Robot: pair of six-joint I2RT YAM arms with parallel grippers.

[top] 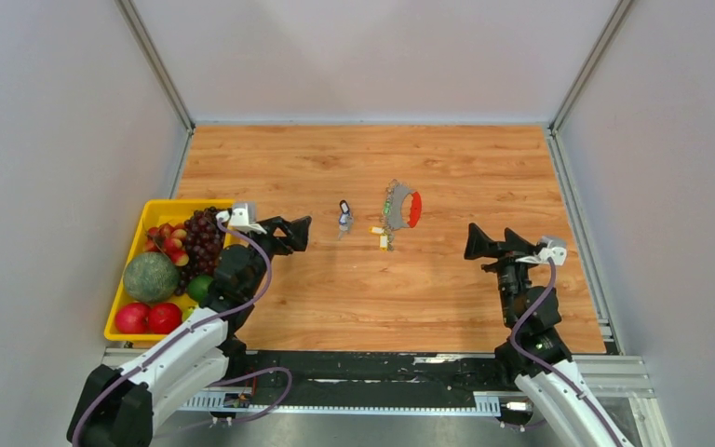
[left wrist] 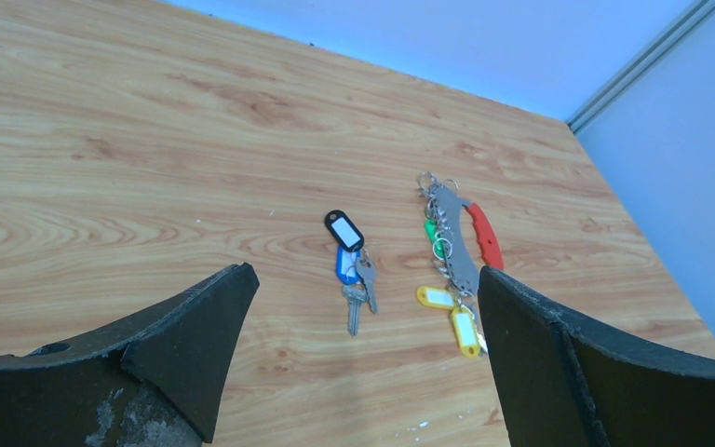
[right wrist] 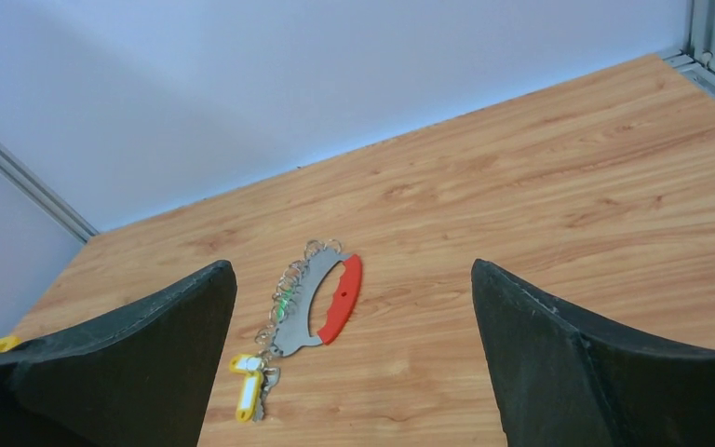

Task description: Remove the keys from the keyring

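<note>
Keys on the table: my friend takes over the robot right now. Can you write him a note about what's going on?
Left pincer: open, empty, to the left of the keys.
Right pincer: open, empty, to the right of the keyring.
Keyring: flat on the table, near the middle.
Done: loose keys with black and blue tags lie just left of the keyring, not touching it.
Left: green key and yellow keys look still hooked on; take them off.
</note>
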